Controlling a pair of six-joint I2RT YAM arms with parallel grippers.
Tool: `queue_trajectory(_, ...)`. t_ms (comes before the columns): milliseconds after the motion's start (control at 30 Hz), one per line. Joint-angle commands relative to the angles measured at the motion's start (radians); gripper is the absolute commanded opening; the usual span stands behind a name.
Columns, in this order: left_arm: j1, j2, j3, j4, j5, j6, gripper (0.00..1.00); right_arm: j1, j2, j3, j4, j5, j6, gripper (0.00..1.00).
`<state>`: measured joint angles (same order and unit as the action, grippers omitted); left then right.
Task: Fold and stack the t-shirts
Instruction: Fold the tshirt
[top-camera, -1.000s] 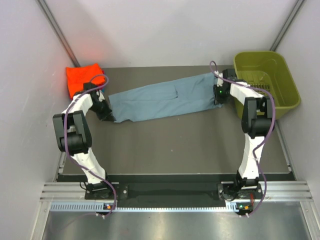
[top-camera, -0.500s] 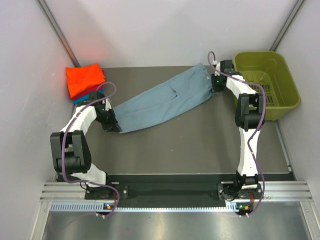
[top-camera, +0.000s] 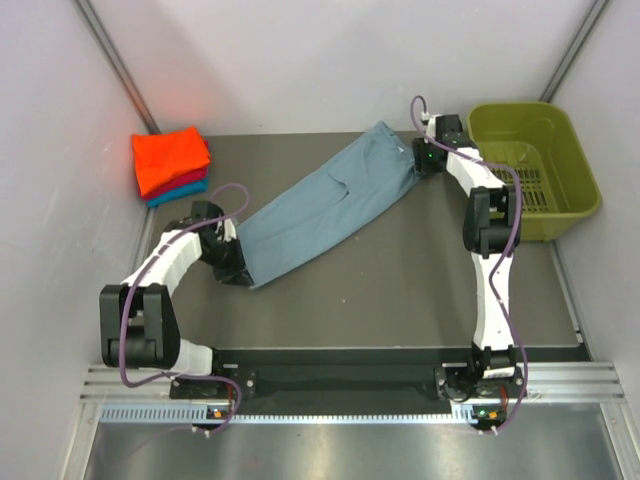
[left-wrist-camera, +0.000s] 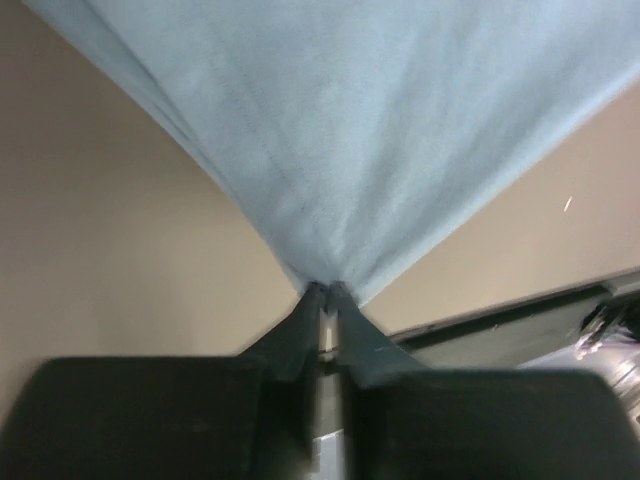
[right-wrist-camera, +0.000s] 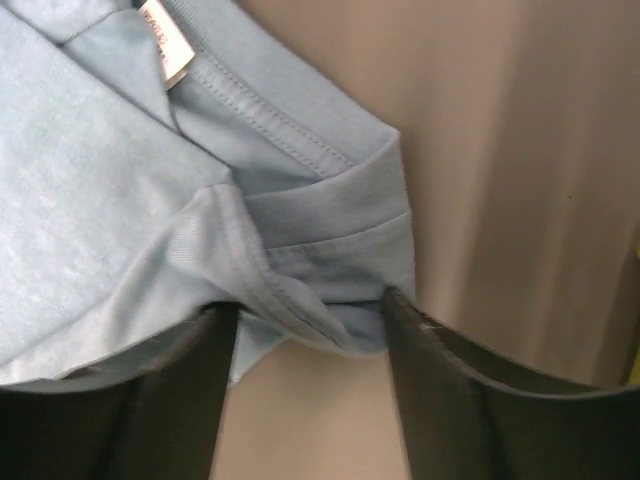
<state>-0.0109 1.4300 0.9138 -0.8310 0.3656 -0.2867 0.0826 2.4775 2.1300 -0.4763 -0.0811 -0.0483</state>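
The grey-blue shirt (top-camera: 325, 205) is folded lengthwise into one long narrow band and stretches slantwise over the desk (top-camera: 400, 290), from the near left to the far right corner beside the olive basket (top-camera: 560, 215). The cloth is quite smooth, with one small crease near its middle. In my right wrist view I see its collar end, with double stitching and a small white label (right-wrist-camera: 165, 45). At the far left corner lies a neat pile, well apart from the band: the orange shirt (top-camera: 170, 160) on top, the red shirt (top-camera: 188, 183) under it, the teal shirt (top-camera: 165, 198) at the bottom.

One second ago the band lay almost level across the desk. Now its left end is nearer to my bases and its right end is further back, so it runs on a diagonal. My left arm has also moved away from the pile (before, it covered one corner of it).

My left pincer (top-camera: 240, 275) is pressed together on the very tip of the band's near end, and the cloth fans out from it. My right pincer (top-camera: 418, 160) stands with its fingers (right-wrist-camera: 430, 400) well parted; the bunched collar end lies in the gap and reaches both of them.
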Motion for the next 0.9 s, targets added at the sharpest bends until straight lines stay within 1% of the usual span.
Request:
queue_trajectory(0,-0.015,-0.054,-0.026,-0.043,0.039,0.017,0.22,-0.003,-0.081,0.01,0.042,0.052,-0.002,0.63)
queue_trajectory(33,-0.015,-0.065,-0.021,-0.04,0.039,0.018,0.37,-0.006,-0.103,-0.025,0.041,0.056,0.017,0.64)
queue_trajectory(100,-0.015,-0.077,-0.003,-0.042,0.044,0.021,0.44,-0.02,-0.193,-0.095,0.035,0.047,0.042,0.67)
queue_trajectory(167,-0.015,-0.08,0.054,-0.039,0.041,0.034,0.48,-0.029,-0.274,-0.136,0.027,0.024,0.09,0.67)
queue_trajectory(200,-0.012,-0.074,0.078,-0.034,0.039,0.037,0.49,-0.03,-0.296,-0.151,0.006,-0.014,0.102,0.67)
queue_trajectory(233,-0.011,-0.053,0.13,-0.027,0.032,0.041,0.49,-0.032,-0.317,-0.186,-0.002,-0.038,0.128,0.68)
queue_trajectory(300,0.0,-0.016,0.186,0.01,0.019,0.052,0.5,-0.03,-0.37,-0.246,-0.011,-0.106,0.183,0.67)
queue_trajectory(367,0.003,0.044,0.259,0.041,-0.03,0.069,0.5,-0.029,-0.388,-0.274,-0.016,-0.153,0.223,0.67)
queue_trajectory(400,0.038,0.065,0.284,0.053,-0.043,0.076,0.49,-0.027,-0.393,-0.306,-0.012,-0.176,0.244,0.67)
queue_trajectory(467,0.049,0.151,0.373,0.076,-0.118,0.124,0.49,-0.011,-0.408,-0.341,-0.013,-0.186,0.257,0.67)
queue_trajectory(500,0.051,0.152,0.373,0.076,-0.149,0.124,0.48,-0.01,-0.408,-0.35,-0.012,-0.206,0.26,0.66)
queue_trajectory(533,0.049,0.199,0.416,0.076,-0.175,0.154,0.47,-0.004,-0.401,-0.355,-0.01,-0.229,0.268,0.66)
queue_trajectory(567,0.055,0.225,0.434,0.075,-0.232,0.158,0.47,-0.001,-0.394,-0.361,-0.002,-0.256,0.275,0.66)
queue_trajectory(667,0.081,0.317,0.494,0.099,-0.226,0.146,0.44,0.014,-0.358,-0.39,0.043,-0.296,0.32,0.66)
queue_trajectory(733,0.089,0.374,0.533,0.099,-0.25,0.143,0.45,0.038,-0.336,-0.398,0.054,-0.286,0.318,0.66)
queue_trajectory(867,0.11,0.444,0.591,0.078,-0.27,0.152,0.47,0.069,-0.278,-0.343,0.048,-0.302,0.307,0.66)
